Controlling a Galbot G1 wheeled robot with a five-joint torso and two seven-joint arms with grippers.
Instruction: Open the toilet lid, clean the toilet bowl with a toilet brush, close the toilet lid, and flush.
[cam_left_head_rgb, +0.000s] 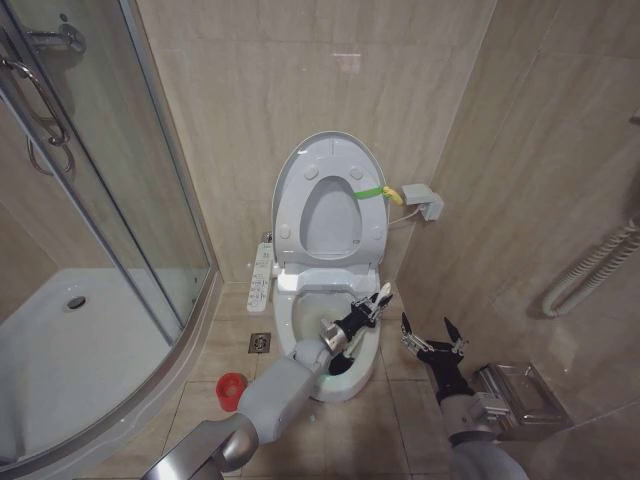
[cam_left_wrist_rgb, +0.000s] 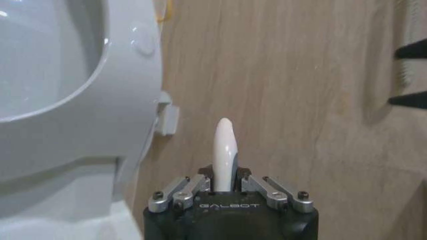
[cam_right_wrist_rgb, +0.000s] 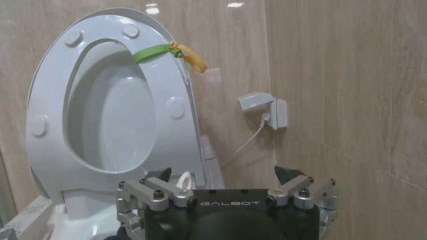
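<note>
Our right gripper (cam_left_head_rgb: 433, 333) hangs spread beside the toilet bowl (cam_left_head_rgb: 300, 325); our left gripper (cam_left_head_rgb: 374, 303) pinches the toilet brush (cam_left_wrist_rgb: 224, 152) over that bowl (handle tip upward). Behind, the toilet lid (cam_left_head_rgb: 372, 215) stands raised.

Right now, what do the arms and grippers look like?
Both arms have smooth light-grey shells. The left gripper and right gripper have black bodies and slim black fingers. In the wrist views, each black housing carries white GALBOT lettering, flanked by silver metal finger mounts with dark screws. No loose cables visible on either arm.
</note>
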